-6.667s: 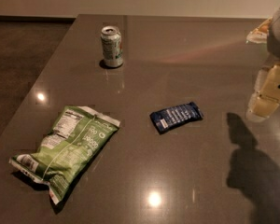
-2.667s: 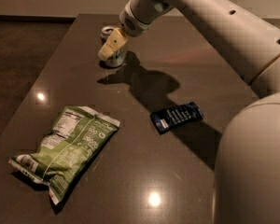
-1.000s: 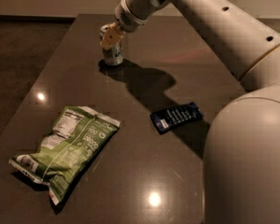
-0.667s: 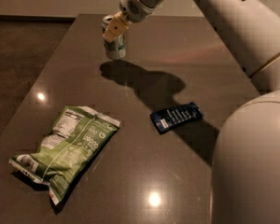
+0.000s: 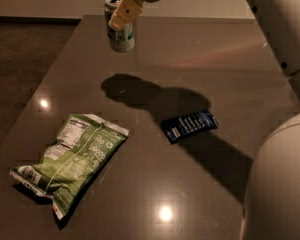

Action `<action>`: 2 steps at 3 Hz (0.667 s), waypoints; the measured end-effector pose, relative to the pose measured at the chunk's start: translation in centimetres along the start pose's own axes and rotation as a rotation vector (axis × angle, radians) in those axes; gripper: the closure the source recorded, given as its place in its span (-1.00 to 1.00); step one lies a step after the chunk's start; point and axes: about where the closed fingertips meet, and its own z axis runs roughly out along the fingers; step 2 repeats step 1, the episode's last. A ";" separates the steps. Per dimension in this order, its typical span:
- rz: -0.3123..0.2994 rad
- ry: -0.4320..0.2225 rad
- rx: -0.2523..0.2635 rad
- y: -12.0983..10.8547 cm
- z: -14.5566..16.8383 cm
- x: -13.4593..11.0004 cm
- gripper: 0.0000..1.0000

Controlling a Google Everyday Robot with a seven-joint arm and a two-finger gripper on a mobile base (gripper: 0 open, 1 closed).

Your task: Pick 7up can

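I am holding my gripper at the top of the view, above the far end of the dark table, and it is clamping the 7up can narrowly across its upper half. One cream-coloured finger is pressing flat against the near side of the can; the other is sitting behind it, out of sight. The can is hanging upright in my grip, clear of the tabletop, with its silver rim showing beside the finger. Its shadow, joined with my arm's, is falling on the table well apart from it. The can's pale body is showing green markings, but I am not making out any readable lettering on it. Nearer the camera, a green crinkled snack bag is lying flat at the left, showing a white nutrition panel and some white print that I cannot read. A dark blue wrapper is lying towards the middle right, carrying pale print too small to read. My white body is filling the lower right corner.
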 end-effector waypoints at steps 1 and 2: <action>0.000 0.000 0.000 0.0 0.0 0.0 1.00; 0.000 0.000 0.000 0.0 0.0 0.0 1.00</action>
